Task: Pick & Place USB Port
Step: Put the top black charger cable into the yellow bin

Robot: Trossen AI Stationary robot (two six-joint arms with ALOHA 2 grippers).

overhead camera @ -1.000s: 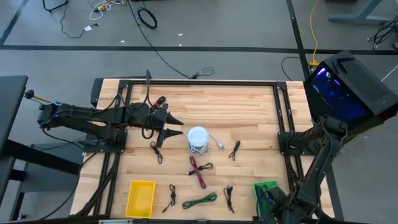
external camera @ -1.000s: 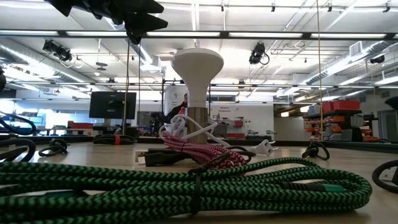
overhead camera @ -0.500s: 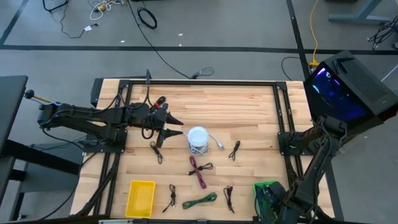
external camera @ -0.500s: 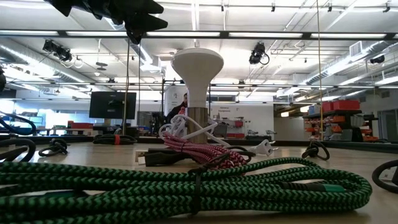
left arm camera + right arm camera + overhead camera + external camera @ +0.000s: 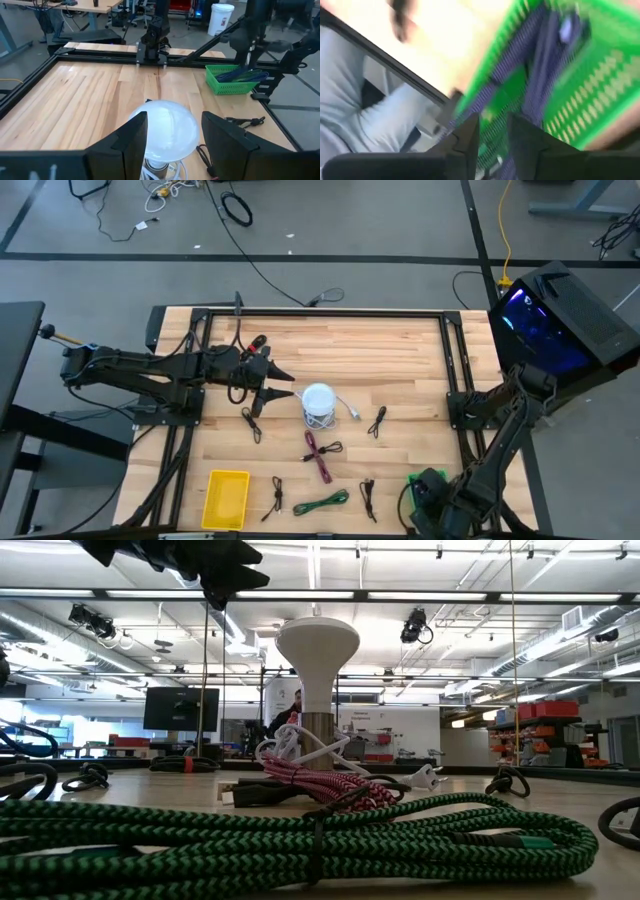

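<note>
Several coiled USB cables lie flat on the wooden table: black ones (image 5: 252, 425) (image 5: 378, 420) (image 5: 277, 498) (image 5: 368, 498), a red one (image 5: 320, 452) and a green one (image 5: 322, 502). In the low view the green cable (image 5: 300, 830) lies in front of the red one (image 5: 320, 785). My left gripper (image 5: 290, 384) hangs open above the table, just left of a white lamp (image 5: 318, 402); its fingers frame the lamp's dome (image 5: 165, 125) without touching. My right gripper (image 5: 493, 125) is open with a narrow gap over the green basket (image 5: 580, 75), which holds dark blue cables (image 5: 540, 60).
A yellow bin (image 5: 227, 498) sits near the table's near left corner. The green basket (image 5: 425, 480) stands near the near right corner, partly under my right arm. A black frame (image 5: 320, 313) runs around the table. Bare wood lies along the far side.
My right arm has swung over the green basket toward the table's left along the near edge, and its wrist view is smeared by the motion. The cables and the lamp lie as before.
</note>
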